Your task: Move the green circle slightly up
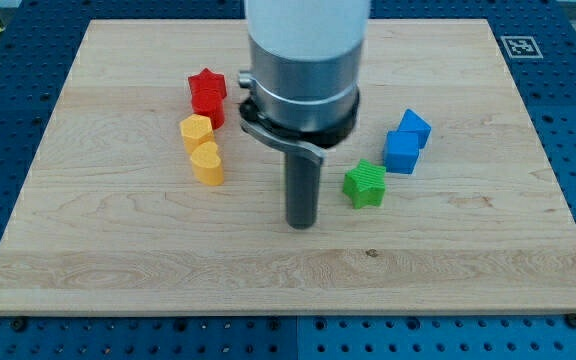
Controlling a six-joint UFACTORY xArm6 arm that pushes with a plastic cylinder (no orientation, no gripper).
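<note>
My tip (301, 224) rests on the wooden board (118, 250) near the middle. A green star-shaped block (365, 184) lies just to the tip's right, a small gap apart. No green circle shows in this view. The arm's wide body (303, 70) hides the board's upper middle, and I cannot tell what lies behind it.
To the tip's left stand a red star (207, 86) with another red block (209, 110) right below it, a yellow hexagon-like block (195, 130) and a yellow heart (208, 163). Two blue blocks (413, 127) (401, 152) touch each other at the right, above the green star.
</note>
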